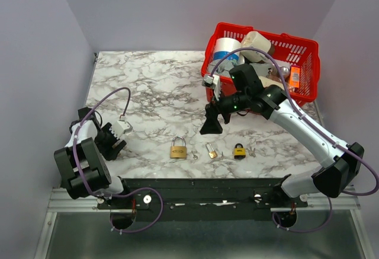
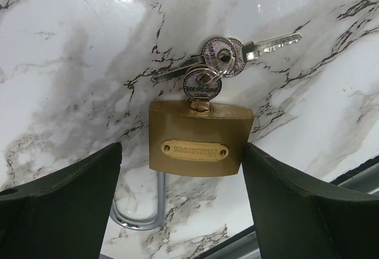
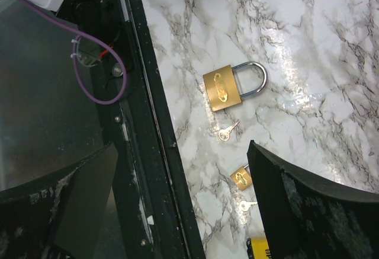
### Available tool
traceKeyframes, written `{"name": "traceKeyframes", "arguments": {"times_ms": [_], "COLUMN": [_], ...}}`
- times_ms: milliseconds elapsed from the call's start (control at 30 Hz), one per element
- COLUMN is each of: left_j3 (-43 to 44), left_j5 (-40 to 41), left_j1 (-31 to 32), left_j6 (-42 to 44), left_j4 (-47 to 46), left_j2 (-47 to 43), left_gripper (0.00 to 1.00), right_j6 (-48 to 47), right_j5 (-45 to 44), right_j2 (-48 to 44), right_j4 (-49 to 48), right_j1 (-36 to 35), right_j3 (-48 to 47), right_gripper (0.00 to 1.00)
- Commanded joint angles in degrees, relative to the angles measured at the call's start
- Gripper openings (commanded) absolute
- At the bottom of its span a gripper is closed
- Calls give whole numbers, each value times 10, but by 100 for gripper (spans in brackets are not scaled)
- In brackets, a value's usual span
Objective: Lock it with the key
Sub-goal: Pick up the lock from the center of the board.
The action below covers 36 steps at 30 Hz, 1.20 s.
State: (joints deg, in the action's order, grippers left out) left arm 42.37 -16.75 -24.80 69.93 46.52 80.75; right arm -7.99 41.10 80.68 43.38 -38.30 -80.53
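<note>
- Task object: the keyed padlock (image 2: 200, 146), brass, lies flat on the bench (image 1: 148, 87) close to its near edge, between the fingers of the left pincer (image 2: 180, 149).
- Done: the key (image 2: 201, 84) is seated in the keyway, and two more keys hang on its ring.
- Outstanding, as judged: the shackle (image 2: 137, 222) stands swung out past the side of the body, so the lock appears unlatched. Closing the shackle and the locking turn are yet to be done.
- Left pincer: wide open, holding nothing. One finger stands apart from the body; the other sits just beside it.
- Right pincer (image 3: 180, 149): fully spread and empty, hovering mid-bench near a second brass padlock (image 1: 178, 149), a small padlock (image 1: 211, 150) and a black-and-yellow padlock (image 1: 239, 150).
- Surface: glossy white-grey marbling, with a black rail (image 1: 201, 183) along the near edge.
- Room: plain pale walls on three sides. A red basket (image 1: 305, 51) of oddments stands at the far right corner.
</note>
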Motion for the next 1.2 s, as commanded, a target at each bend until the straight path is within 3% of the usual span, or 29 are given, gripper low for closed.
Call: {"name": "traceKeyframes", "arguments": {"times_ms": [0,267,567,800,1167], "left_j3": [-30,-1,74,170,314], "left_j5": [-21,-44,-75,-114,-137], "left_j1": [-4,1,55,168,415], "left_j6": [11,-5,-49,-101,-185], "left_j4": [8,33,81,126,137], "left_j2": [30,-9,-56,-127,-203], "left_gripper": [82,52,36,33,33], "right_j6": [1,30,61,147,268], "right_j5": [-9,-21,-30,-59,46], "right_j2": [0,6,8,18,108], "right_j4": [9,-21,-42,-69,-144], "right_j1": [-1,-1,-1,-1,-7], "right_j3": [-14,-23,-37,-49,-102], "right_gripper": [100,100,100,100,99]}}
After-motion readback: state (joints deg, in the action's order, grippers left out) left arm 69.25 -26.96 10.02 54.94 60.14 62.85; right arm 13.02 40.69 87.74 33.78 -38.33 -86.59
